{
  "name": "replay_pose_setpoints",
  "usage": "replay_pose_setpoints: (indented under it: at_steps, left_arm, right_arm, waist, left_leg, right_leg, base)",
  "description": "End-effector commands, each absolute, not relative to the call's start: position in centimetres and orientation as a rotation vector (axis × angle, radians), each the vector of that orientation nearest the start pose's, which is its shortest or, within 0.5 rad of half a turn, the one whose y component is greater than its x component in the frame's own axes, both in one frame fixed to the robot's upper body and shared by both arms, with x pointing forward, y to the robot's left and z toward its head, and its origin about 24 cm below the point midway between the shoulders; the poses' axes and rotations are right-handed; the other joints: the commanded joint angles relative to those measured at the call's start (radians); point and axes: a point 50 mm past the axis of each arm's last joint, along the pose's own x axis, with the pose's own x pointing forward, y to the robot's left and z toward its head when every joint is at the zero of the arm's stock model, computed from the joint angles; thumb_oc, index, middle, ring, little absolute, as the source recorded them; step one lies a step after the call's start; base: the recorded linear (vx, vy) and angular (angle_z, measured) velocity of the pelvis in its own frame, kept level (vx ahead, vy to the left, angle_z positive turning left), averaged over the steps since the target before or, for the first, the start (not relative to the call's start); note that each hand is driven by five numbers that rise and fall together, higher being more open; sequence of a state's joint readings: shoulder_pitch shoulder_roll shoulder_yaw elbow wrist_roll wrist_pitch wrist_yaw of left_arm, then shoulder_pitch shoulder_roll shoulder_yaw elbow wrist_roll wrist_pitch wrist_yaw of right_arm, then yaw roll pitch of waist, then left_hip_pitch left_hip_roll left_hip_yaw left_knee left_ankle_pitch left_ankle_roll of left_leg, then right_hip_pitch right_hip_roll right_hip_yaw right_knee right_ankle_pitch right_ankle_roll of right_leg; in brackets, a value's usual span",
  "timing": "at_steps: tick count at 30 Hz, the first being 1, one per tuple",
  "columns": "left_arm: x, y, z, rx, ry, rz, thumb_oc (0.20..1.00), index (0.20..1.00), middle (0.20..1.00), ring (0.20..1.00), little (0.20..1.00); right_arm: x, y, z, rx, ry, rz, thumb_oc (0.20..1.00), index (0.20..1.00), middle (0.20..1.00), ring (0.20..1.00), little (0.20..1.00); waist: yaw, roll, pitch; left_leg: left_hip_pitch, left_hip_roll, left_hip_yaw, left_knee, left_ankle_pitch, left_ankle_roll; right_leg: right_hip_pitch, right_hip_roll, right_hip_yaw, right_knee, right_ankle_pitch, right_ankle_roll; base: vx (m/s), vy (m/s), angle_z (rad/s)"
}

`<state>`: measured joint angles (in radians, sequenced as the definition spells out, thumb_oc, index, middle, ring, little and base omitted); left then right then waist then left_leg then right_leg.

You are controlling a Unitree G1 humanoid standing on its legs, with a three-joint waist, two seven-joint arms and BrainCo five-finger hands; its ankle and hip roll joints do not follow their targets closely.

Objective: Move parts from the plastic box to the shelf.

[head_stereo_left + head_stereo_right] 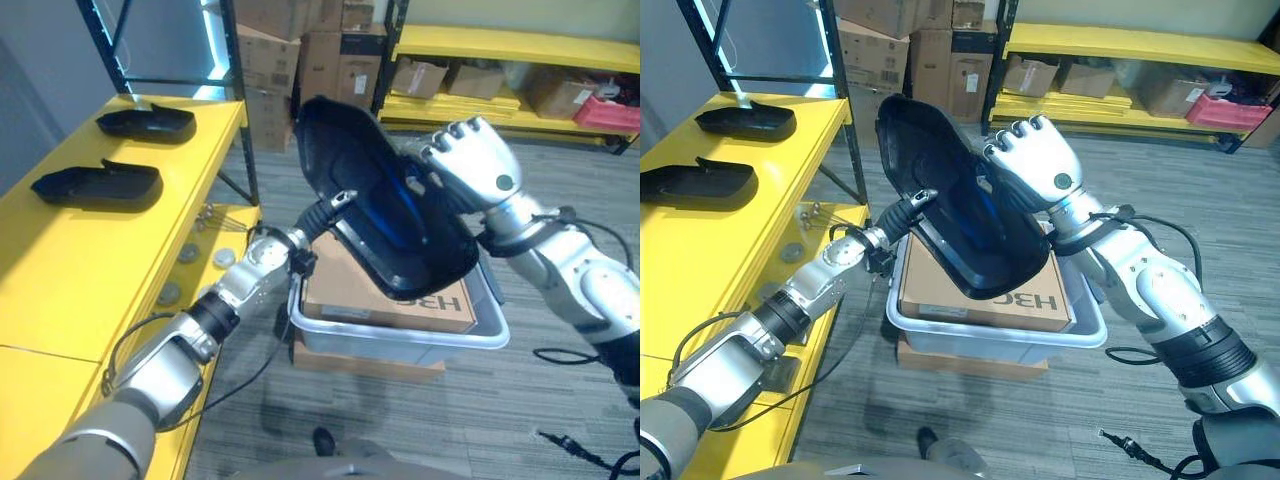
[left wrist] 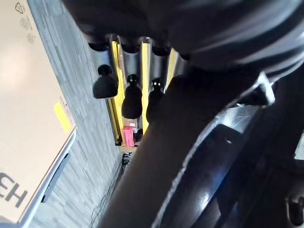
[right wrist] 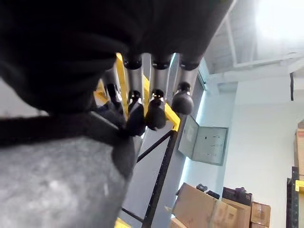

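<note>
Both hands' fingers curl round the black part above the plastic box.

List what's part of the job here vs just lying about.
Job: black part held by left hand and right hand; plastic box; yellow shelf; two placed parts.
Lying about: stacked cardboard boxes; red bin.

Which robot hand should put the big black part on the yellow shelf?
Probably the left hand: it grips the black part on the side nearer the yellow shelf, where two black parts already lie. The right hand holds the far edge, above the plastic box.
</note>
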<state>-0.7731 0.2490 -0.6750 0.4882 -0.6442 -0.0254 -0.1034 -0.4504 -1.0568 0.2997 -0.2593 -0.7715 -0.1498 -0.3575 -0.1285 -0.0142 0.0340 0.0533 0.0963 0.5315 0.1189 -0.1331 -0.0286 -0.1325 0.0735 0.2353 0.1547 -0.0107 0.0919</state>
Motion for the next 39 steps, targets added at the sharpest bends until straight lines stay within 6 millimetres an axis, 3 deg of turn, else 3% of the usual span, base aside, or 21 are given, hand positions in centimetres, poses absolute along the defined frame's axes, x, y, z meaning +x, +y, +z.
replay_pose_setpoints:
  at_steps: [1, 7, 10, 11, 12, 14, 16, 18, 19, 22, 24, 34, 35, 36, 39]
  left_arm:
    - [32.0, -3.3, 16.0, 0.027, -0.291, -0.919, 0.2, 0.2, 0.2, 0.2, 0.2]
    - [32.0, -3.0, 16.5, 0.009, -0.323, -0.894, 0.2, 0.2, 0.2, 0.2, 0.2]
    - [32.2, -1.7, 17.5, 0.003, -0.407, -0.82, 0.2, 0.2, 0.2, 0.2, 0.2]
    - [32.2, -1.2, 17.9, 0.051, -0.452, -0.802, 0.2, 0.2, 0.2, 0.2, 0.2]
    - [32.3, -0.9, 18.0, 0.095, -0.477, -0.783, 0.2, 0.2, 0.2, 0.2, 0.2]
    - [32.5, 0.2, 18.1, 0.163, -0.524, -0.73, 0.2, 0.2, 0.2, 0.2, 0.2]
    - [32.9, 1.8, 18.4, 0.346, -0.616, -0.622, 0.2, 0.2, 0.2, 0.2, 0.2]
    - [32.9, 2.2, 18.4, 0.396, -0.646, -0.588, 0.2, 0.2, 0.2, 0.2, 0.2]
    - [33.3, 3.6, 18.2, 0.482, -0.672, -0.514, 0.2, 0.2, 0.2, 0.2, 0.2]
    - [33.7, 4.8, 17.5, 0.593, -0.672, -0.466, 0.2, 0.2, 0.2, 0.2, 0.2]
    - [34.2, 6.8, 16.5, 0.707, -0.664, -0.364, 0.2, 0.2, 0.2, 0.2, 0.2]
    - [33.8, 11.8, 13.5, 0.889, -0.61, -0.175, 0.2, 0.2, 0.2, 0.2, 0.2]
    - [33.5, 12.4, 13.5, 0.907, -0.62, -0.16, 0.2, 0.2, 0.2, 0.2, 0.2]
    - [32.0, 14.3, 13.8, 0.892, -0.648, -0.105, 0.2, 0.2, 0.2, 0.2, 0.2]
    - [30.7, 15.4, 13.3, 0.85, -0.637, -0.077, 0.2, 0.2, 0.2, 0.2, 0.2]
  right_arm:
    - [24.8, -16.7, 25.3, -1.497, -1.224, -0.047, 0.2, 0.2, 0.2, 0.2, 0.2]
    - [24.8, -16.7, 24.9, -1.459, -1.216, -0.05, 0.2, 0.2, 0.2, 0.2, 0.2]
    - [24.4, -17.0, 24.2, -1.393, -1.176, -0.035, 0.2, 0.2, 0.2, 0.2, 0.2]
    - [24.3, -17.1, 24.0, -1.366, -1.162, -0.024, 0.871, 0.871, 0.871, 0.871, 0.871]
    - [24.0, -17.3, 23.8, -1.324, -1.15, -0.018, 1.0, 1.0, 1.0, 1.0, 1.0]
    - [23.6, -17.9, 23.1, -1.2, -1.096, -0.011, 1.0, 1.0, 1.0, 1.0, 1.0]
    - [23.0, -19.1, 21.5, -0.999, -1.004, -0.05, 1.0, 1.0, 1.0, 1.0, 1.0]
    - [22.8, -19.6, 20.9, -0.938, -0.968, -0.063, 1.0, 1.0, 1.0, 1.0, 1.0]
    - [22.6, -20.3, 19.8, -0.85, -0.911, -0.095, 1.0, 1.0, 1.0, 1.0, 1.0]
    - [22.1, -20.8, 18.7, -0.774, -0.86, -0.102, 1.0, 1.0, 1.0, 1.0, 1.0]
    - [21.5, -21.6, 17.6, -0.708, -0.8, -0.104, 1.0, 1.0, 1.0, 1.0, 1.0]
    - [19.6, -22.7, 14.7, -0.556, -0.644, -0.082, 1.0, 1.0, 1.0, 1.0, 1.0]
    - [19.5, -22.8, 14.5, -0.539, -0.63, -0.074, 1.0, 1.0, 1.0, 1.0, 1.0]
    - [18.7, -22.7, 14.0, -0.42, -0.606, -0.038, 1.0, 1.0, 1.0, 1.0, 1.0]
    - [18.4, -22.7, 13.4, -0.301, -0.569, -0.013, 1.0, 1.0, 1.0, 1.0, 1.0]
  waist:
    - [0.064, 0.032, -0.049]
    - [0.065, 0.032, -0.048]
    - [0.064, 0.03, -0.043]
    - [0.063, 0.031, -0.042]
    - [0.063, 0.032, -0.043]
    - [0.061, 0.032, -0.041]
    - [0.054, 0.037, -0.036]
    - [0.053, 0.038, -0.036]
    - [0.045, 0.043, -0.032]
    - [0.04, 0.046, -0.034]
    - [0.03, 0.051, -0.033]
    - [0.015, 0.06, -0.023]
    - [0.015, 0.061, -0.021]
    - [0.019, 0.064, -0.017]
    - [0.023, 0.066, -0.018]
  left_leg:
    - [0.09, 0.102, -0.003, 0.027, -0.052, -0.087]
    - [0.088, 0.103, -0.003, 0.029, -0.052, -0.087]
    - [0.084, 0.103, -0.002, 0.034, -0.054, -0.087]
    - [0.083, 0.103, -0.003, 0.032, -0.053, -0.088]
    - [0.082, 0.103, -0.003, 0.032, -0.054, -0.088]
    - [0.079, 0.104, -0.003, 0.036, -0.054, -0.087]
    - [0.076, 0.105, -0.006, 0.037, -0.054, -0.088]
    - [0.076, 0.106, -0.006, 0.036, -0.053, -0.089]
    - [0.076, 0.107, -0.004, 0.038, -0.052, -0.089]
    - [0.077, 0.109, -0.001, 0.041, -0.054, -0.09]
    - [0.081, 0.109, 0.003, 0.043, -0.055, -0.091]
    - [0.082, 0.117, 0.011, 0.057, -0.05, -0.098]
    - [0.08, 0.119, 0.012, 0.057, -0.048, -0.099]
    - [0.076, 0.125, 0.011, 0.055, -0.042, -0.103]
    - [0.074, 0.129, 0.008, 0.056, -0.04, -0.104]
  right_leg:
    - [-0.059, -0.025, -0.032, 0.171, -0.173, 0.17]
    - [-0.064, -0.025, -0.034, 0.174, -0.173, 0.17]
    - [-0.069, -0.026, -0.032, 0.175, -0.174, 0.17]
    - [-0.07, -0.026, -0.031, 0.173, -0.174, 0.17]
    - [-0.07, -0.026, -0.03, 0.173, -0.175, 0.17]
    - [-0.072, -0.026, -0.028, 0.174, -0.176, 0.17]
    - [-0.075, -0.026, -0.027, 0.176, -0.18, 0.17]
    - [-0.076, -0.026, -0.028, 0.177, -0.183, 0.169]
    - [-0.077, -0.026, -0.027, 0.178, -0.185, 0.168]
    - [-0.08, -0.025, -0.029, 0.184, -0.187, 0.164]
    - [-0.082, -0.021, -0.028, 0.189, -0.192, 0.16]
    - [-0.095, -0.017, -0.034, 0.21, -0.208, 0.148]
    - [-0.096, -0.017, -0.035, 0.21, -0.209, 0.146]
    - [-0.098, -0.017, -0.038, 0.213, -0.215, 0.139]
    - [-0.1, -0.017, -0.043, 0.218, -0.22, 0.133]
  base:
    - [0.0, 0.0, 0.0]
    - [0.0, 0.0, 0.0]
    - [-0.01, -0.043, -0.01]
    - [0.0, 0.0, 0.0]
    - [0.0, -0.035, -0.03]
    - [0.0, -0.049, 0.0]
    - [-0.01, -0.044, 0.01]
    - [-0.01, -0.009, 0.03]
    - [0.0, 0.0, 0.0]
    - [-0.01, -0.008, -0.01]
    - [0.0, -0.038, -0.05]
    - [-0.01, -0.043, -0.02]
    - [-0.03, -0.084, -0.03]
    - [-0.03, -0.108, -0.05]
    - [-0.01, -0.064, 0.04]
